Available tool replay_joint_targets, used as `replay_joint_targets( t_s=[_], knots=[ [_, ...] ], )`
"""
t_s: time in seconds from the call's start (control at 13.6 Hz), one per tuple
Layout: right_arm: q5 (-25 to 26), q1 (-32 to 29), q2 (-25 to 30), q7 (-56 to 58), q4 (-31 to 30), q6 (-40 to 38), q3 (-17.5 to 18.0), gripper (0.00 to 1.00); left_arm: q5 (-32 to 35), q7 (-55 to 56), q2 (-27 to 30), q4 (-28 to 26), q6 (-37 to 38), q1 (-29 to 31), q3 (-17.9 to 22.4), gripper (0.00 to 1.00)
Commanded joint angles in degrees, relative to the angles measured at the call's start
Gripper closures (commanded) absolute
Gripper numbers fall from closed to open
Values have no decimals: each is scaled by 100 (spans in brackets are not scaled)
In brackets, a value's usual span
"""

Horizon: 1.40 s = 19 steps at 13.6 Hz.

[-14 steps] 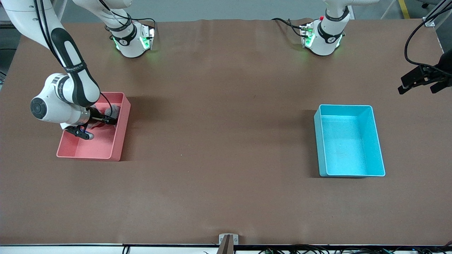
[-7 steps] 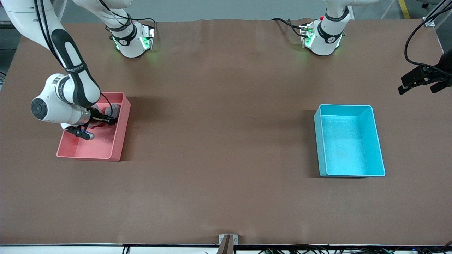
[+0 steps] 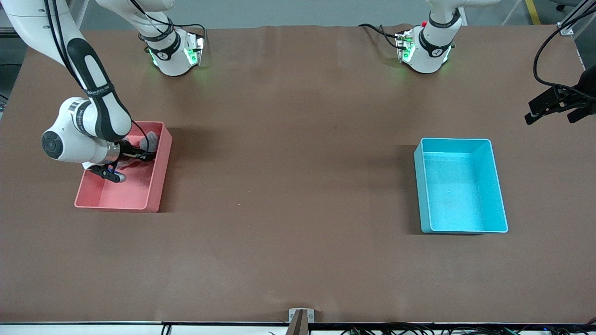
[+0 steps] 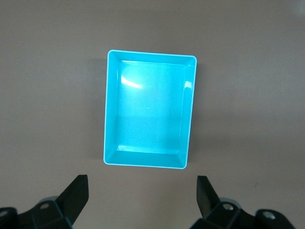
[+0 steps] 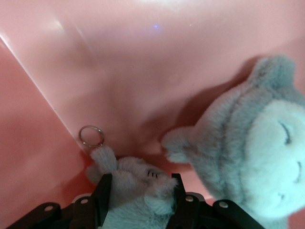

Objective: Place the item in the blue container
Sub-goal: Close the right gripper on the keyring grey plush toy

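Brown worktop (image 3: 288, 186) runs under both arms. From the front we see the pink bin (image 3: 158, 172) near the right arm's end and the empty blue container (image 3: 458, 186) toward the left arm's end, well apart. Through the left wrist, the left gripper (image 4: 143, 200) waits over the blue container, jaws wide. Through the right wrist, the right gripper (image 5: 139, 200) has its jaws around a small grey plush toy (image 5: 131, 183) with a key ring (image 5: 91, 136), beside a bigger plush (image 5: 252, 138).
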<state>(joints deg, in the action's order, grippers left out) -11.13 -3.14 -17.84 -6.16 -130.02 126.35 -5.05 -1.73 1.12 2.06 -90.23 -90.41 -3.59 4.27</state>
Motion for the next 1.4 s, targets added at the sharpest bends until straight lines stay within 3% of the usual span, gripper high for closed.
replay_joint_targets(
  t_s=[0.0, 0.15, 0.51, 0.66, 1.32],
  knots=[
    [-109, -47, 26, 27, -6, -85, 21, 46, -64, -112, -39, 58, -3, 33, -5, 0],
    [-109, -47, 26, 27, 12, -85, 21, 52, -64, -112, -39, 58, -3, 33, 4, 0],
    [-100, -47, 26, 36, 302, -409, 12, 85, -64, -112, -39, 58, -3, 33, 4, 0],
    [-100, -47, 26, 36, 372, -463, 12, 94, -64, -112, -39, 58, -3, 33, 4, 0],
    [-100, -55, 26, 27, 601, -717, 4, 99, -64, -112, -39, 58, -3, 33, 4, 0]
  ],
)
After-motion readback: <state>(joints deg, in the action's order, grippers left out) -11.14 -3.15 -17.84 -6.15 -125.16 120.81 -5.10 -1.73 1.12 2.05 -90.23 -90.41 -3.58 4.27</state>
